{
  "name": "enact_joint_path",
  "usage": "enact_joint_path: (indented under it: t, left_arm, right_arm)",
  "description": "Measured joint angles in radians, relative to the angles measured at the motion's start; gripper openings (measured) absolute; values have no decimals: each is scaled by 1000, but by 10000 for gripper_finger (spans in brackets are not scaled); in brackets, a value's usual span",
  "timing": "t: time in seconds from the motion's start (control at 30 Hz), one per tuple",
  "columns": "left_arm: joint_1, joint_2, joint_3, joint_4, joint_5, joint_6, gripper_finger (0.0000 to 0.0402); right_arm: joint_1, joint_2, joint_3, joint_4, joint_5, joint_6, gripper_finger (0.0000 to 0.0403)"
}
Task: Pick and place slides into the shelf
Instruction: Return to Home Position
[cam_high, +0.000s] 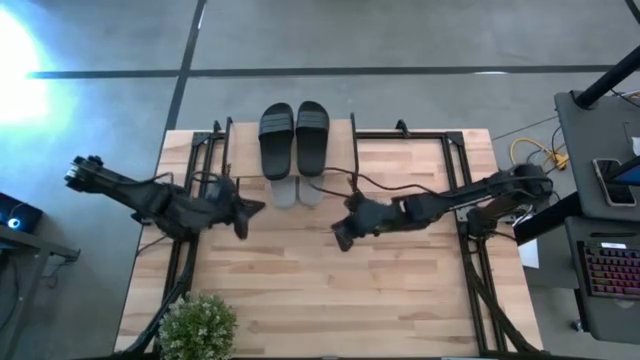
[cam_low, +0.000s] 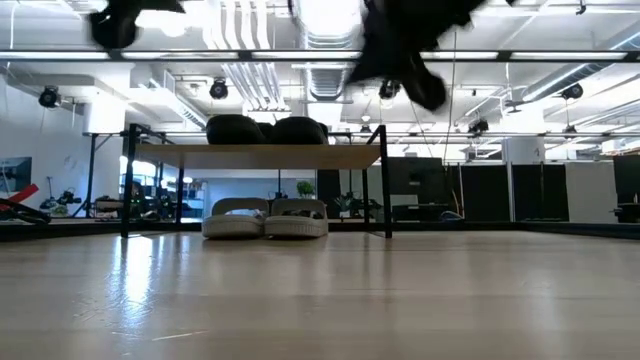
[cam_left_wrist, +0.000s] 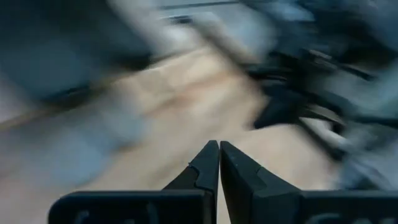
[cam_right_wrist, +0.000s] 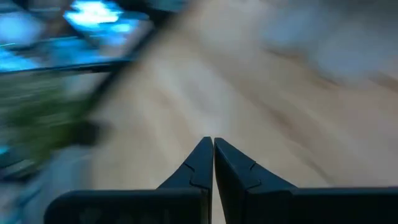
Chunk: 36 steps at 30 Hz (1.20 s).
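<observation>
Your left gripper (cam_high: 244, 218), right gripper (cam_high: 342, 238): both clenched, empty, over open table (cam_high: 300, 290) centre. Far edge: one shelf (cam_low: 260, 156), two black slides (cam_high: 293, 140) on top, two grey slides (cam_low: 265, 218) beneath.

I count two black slides (cam_high: 277, 140) atop one shelf (cam_low: 260, 156), two grey slides (cam_low: 236, 219) under shelf, one potted plant (cam_high: 198, 327).

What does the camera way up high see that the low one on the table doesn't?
Only the high view shows the potted plant at the edge of the table, the keyboard off to the side, and both arms whole, with the left hand and right hand above bare wood. Only the low view shows the shelf side-on, its thin legs, and the room behind. Both show the black slides on top and the grey slides underneath.
</observation>
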Motion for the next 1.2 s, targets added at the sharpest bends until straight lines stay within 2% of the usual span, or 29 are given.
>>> enact_joint_path:
  t: [0.1, 0.13, 0.2, 0.27, 0.33, 0.47, 0.53, 0.63, 0.73, 0.8, 0.9, 1.07, 1.2]
  left_arm:
    - [16, 35, 0, 348, 187, 299, 0]
    - [25, 52, 0, 465, 253, 373, 0]
    - [56, 85, 0, 599, 351, 466, 0]
    - [103, 113, 1, 614, 405, 499, 0]
    - [159, 139, -4, 581, 446, 492, 0]
    - [238, 183, -9, 667, 639, 519, 0]
    - [268, 199, -11, 721, 708, 549, 0]
    - [322, 202, -15, 714, 735, 552, 0]
    - [372, 186, -31, 707, 750, 548, 0]
    - [393, 162, -46, 711, 754, 547, 0]
    - [412, 106, -86, 707, 754, 547, 0]
    - [438, -38, -181, 677, 754, 520, 0]
    - [460, -185, -275, 646, 724, 494, 0]
  right_arm:
    - [-9, -36, 39, 135, -143, -161, 9]
    - [-15, -46, 54, 159, -194, -206, 8]
    - [-29, -57, 77, 157, -274, -308, 9]
    - [-45, -71, 98, 114, -295, -410, 8]
    - [-62, -86, 126, 18, -267, -421, 9]
    - [-81, -128, 188, -185, -247, -266, 9]
    - [-71, -143, 204, -221, -241, -269, 9]
    - [-30, -167, 214, -232, -227, -362, 9]
    - [-19, -210, 199, -255, -182, -354, 9]
    - [-36, -257, 160, -317, -138, -329, 9]
    - [-77, -355, 52, -337, -138, -307, 9]
    - [-148, -601, -207, -111, -296, -327, 9]
    - [-166, -784, -400, 99, -313, -350, 8]
